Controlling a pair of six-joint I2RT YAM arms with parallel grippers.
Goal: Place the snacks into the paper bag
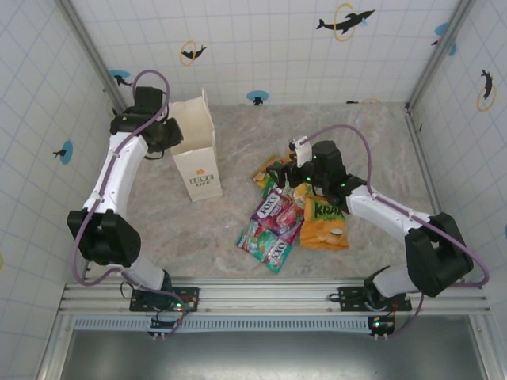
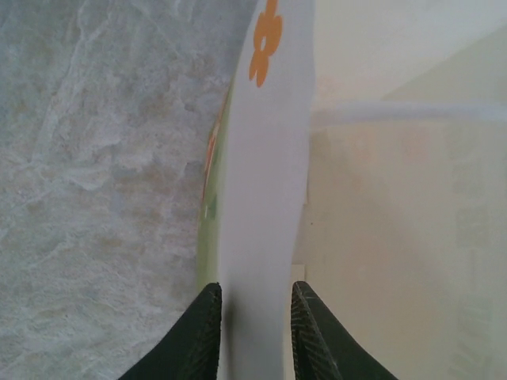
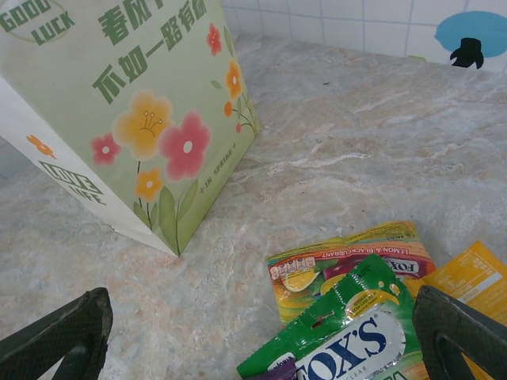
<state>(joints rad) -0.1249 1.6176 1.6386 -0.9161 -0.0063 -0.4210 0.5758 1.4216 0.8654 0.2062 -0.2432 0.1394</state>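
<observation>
The paper bag stands upright at the back left, white with a flowered green side. My left gripper is at the bag's open top; in the left wrist view its gripper is closing on the bag's white wall, one finger outside and one inside. Several snacks lie in a loose pile mid-table: an orange packet, a purple-pink one, a green one. My right gripper hovers over the pile's far end, open, above a green packet and a yellow packet.
Tiled walls enclose the marble table on three sides. Bare tabletop lies between the bag and the snack pile. The metal rail with both arm bases runs along the near edge.
</observation>
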